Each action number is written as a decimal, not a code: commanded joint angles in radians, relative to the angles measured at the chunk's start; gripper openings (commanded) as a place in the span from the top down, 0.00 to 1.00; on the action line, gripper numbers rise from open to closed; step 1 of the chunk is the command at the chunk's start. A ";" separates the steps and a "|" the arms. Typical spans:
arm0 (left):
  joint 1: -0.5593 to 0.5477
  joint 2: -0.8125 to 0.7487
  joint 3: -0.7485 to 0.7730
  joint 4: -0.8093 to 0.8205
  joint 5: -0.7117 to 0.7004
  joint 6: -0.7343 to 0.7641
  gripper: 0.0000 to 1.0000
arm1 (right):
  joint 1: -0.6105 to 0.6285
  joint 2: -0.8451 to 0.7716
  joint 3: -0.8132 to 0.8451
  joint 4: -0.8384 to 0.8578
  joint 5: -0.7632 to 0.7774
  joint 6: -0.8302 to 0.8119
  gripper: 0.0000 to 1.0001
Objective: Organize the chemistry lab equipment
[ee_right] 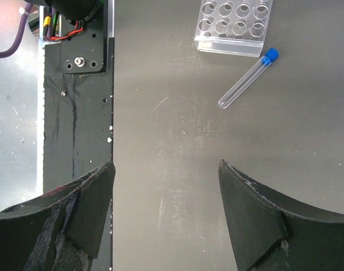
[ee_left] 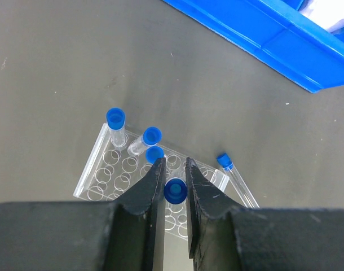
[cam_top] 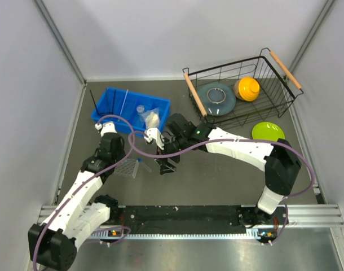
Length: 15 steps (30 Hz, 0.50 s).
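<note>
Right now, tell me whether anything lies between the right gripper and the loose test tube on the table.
Nothing visible does. The right gripper is open above bare table, and the loose test tube lies flat ahead of it, next to the tube rack, with only tabletop between.

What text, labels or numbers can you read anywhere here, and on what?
None readable.
The rack, tubes, blue bin and basket show no print.
The packet is too small to tell.
</note>
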 commanded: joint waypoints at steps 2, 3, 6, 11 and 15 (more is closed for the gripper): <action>0.002 0.047 0.037 0.089 -0.030 0.042 0.90 | 0.006 -0.013 0.050 0.011 -0.011 -0.021 0.25; 0.002 0.055 0.039 0.092 -0.029 0.045 0.90 | 0.008 -0.013 0.050 0.011 -0.011 -0.021 0.25; 0.002 0.075 0.039 0.106 -0.032 0.051 0.90 | 0.008 -0.010 0.050 0.009 -0.010 -0.023 0.25; 0.002 0.113 0.042 0.107 -0.041 0.053 0.89 | 0.008 -0.007 0.056 0.006 -0.011 -0.021 0.25; 0.002 0.133 0.042 0.101 -0.036 0.048 0.88 | 0.006 -0.007 0.058 0.005 -0.013 -0.024 0.25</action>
